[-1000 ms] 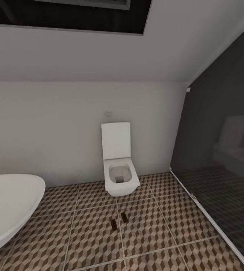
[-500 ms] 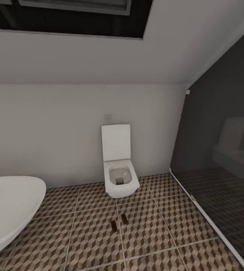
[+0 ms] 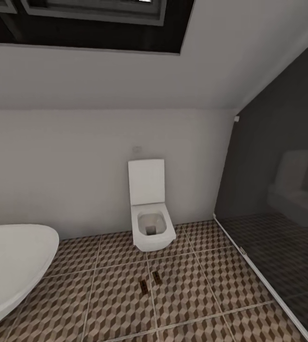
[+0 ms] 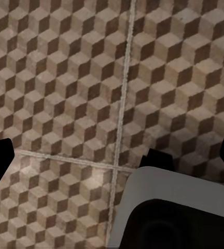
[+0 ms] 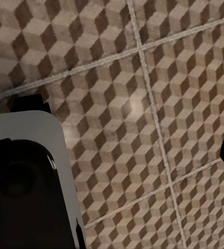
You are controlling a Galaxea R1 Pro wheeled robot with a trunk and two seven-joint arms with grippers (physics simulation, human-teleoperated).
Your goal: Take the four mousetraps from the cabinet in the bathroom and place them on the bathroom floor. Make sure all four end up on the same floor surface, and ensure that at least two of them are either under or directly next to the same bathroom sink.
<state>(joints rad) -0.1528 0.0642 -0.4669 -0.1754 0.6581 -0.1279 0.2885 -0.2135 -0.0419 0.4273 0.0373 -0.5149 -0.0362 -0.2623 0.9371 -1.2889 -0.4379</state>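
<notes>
Just in front of the toilet (image 3: 151,223), two mousetraps (image 3: 144,285) lie flat on the bathroom floor (image 3: 191,285), likely light, stiff boards you would pinch by the long edges, clear of the metal; whether either end effector is apart, I cannot tell.

Matt cube-patterned tiles in brown, beige and cream, split by pale grout, cover the bathroom floor (image 3: 111,304). At 12 o'clock a toilet (image 3: 150,223) shows smooth white ceramic, like the basin (image 3: 11,266) at 8 o'clock. Dark glossy glass on the shower enclosure (image 3: 282,209) at 3 o'clock mirrors it. Two mousetraps (image 3: 150,281) look like dark wood.
</notes>
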